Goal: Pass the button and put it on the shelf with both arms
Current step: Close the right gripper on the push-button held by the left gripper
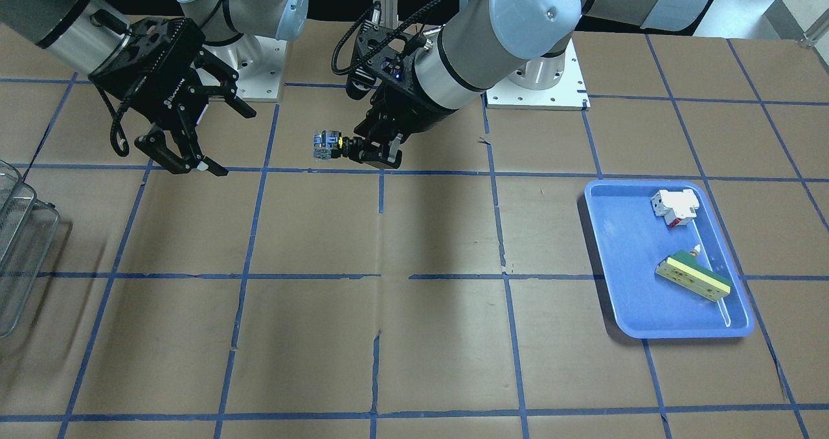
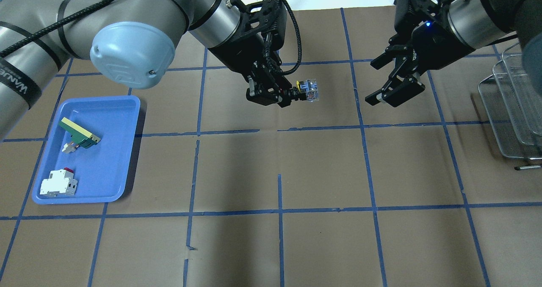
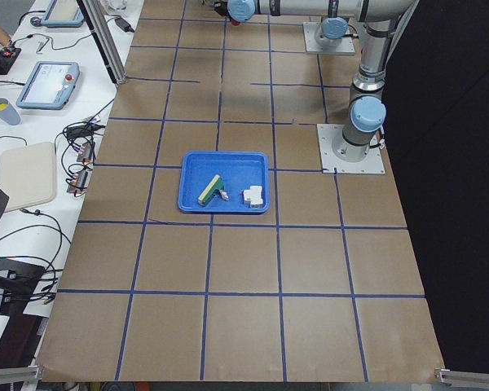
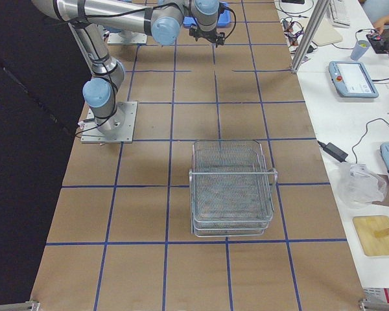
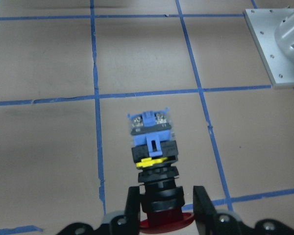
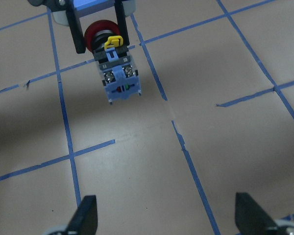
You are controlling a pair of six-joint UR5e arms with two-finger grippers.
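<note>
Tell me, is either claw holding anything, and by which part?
The left gripper pinches the button by its black barrel, just ahead of the red head. The right gripper is open and empty.

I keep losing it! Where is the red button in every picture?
Front-facing: the button, upper middle.
Overhead: button, upper middle.
Left side: not visible.
Right side: too small to tell.
Left wrist: button, bottom middle.
Right wrist: button, top left.
Landmark: the left gripper holding it.
</note>
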